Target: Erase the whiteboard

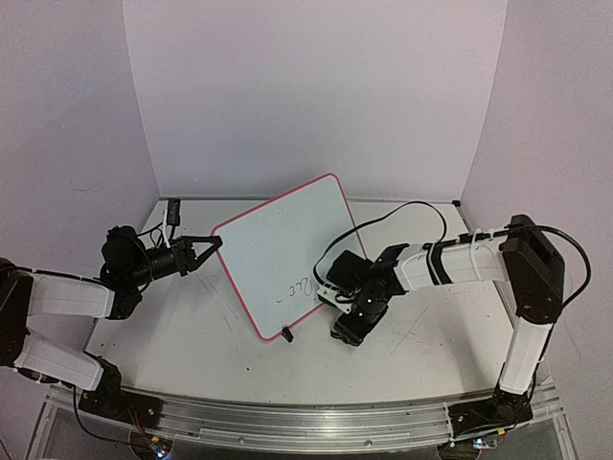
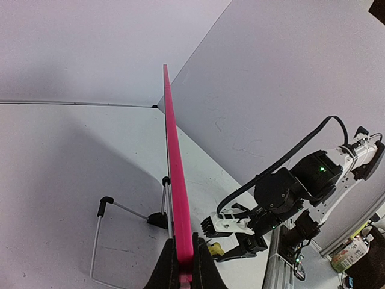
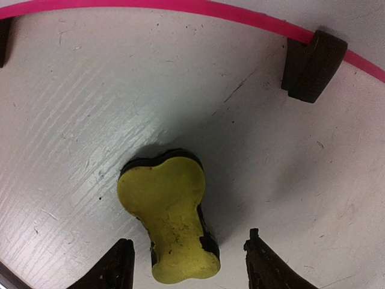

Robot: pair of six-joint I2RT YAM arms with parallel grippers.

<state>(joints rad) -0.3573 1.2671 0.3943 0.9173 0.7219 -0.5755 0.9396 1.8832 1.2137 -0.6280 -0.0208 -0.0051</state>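
Note:
The whiteboard (image 1: 278,249), white with a pink frame, stands tilted on the table, with dark handwriting (image 1: 302,287) near its lower right corner. My left gripper (image 1: 213,243) is shut on the board's left edge; the left wrist view shows the pink frame (image 2: 174,162) pinched between the jaws of my left gripper (image 2: 185,265). My right gripper (image 1: 347,321) hangs open just in front of the board's lower corner. Between its fingers lies a small yellow eraser (image 3: 171,214) flat on the table, with neither finger touching it. The eraser (image 2: 215,248) also shows under the right gripper (image 2: 231,238).
One black foot (image 3: 311,65) of the board rests on the table beside the pink frame (image 3: 180,6). A wire stand (image 2: 99,235) juts out behind the board. A small black object (image 1: 173,211) lies at the back right. Walls close off the rear and both sides.

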